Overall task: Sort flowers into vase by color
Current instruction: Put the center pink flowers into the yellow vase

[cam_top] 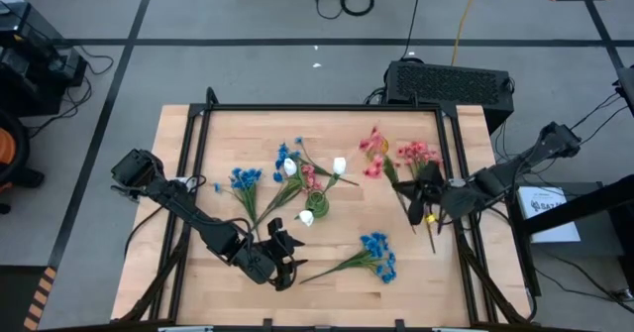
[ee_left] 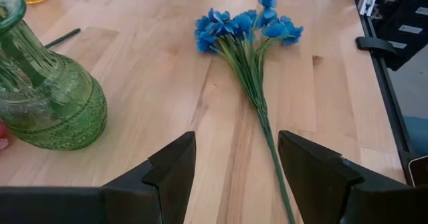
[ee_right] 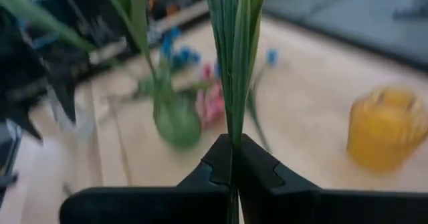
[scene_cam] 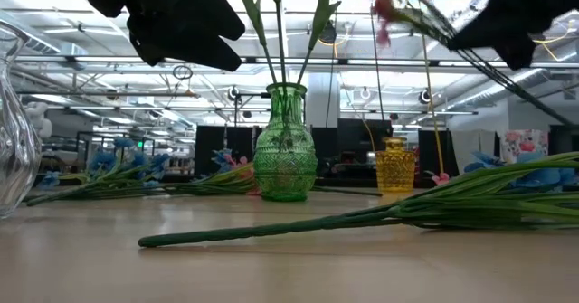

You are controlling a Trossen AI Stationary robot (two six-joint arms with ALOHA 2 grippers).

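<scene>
Left gripper [cam_top: 282, 256] low over the table's near edge (fingers [ee_left: 175, 170] spread), right gripper [cam_top: 428, 198] clamped.

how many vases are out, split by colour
green vase: 1
yellow vase: 1
clear vase: 1
total: 3

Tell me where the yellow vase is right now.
In the high view the yellow vase stands at the table's right side, partly hidden under the pink flowers; the low view shows it just right of the green vase.
</scene>
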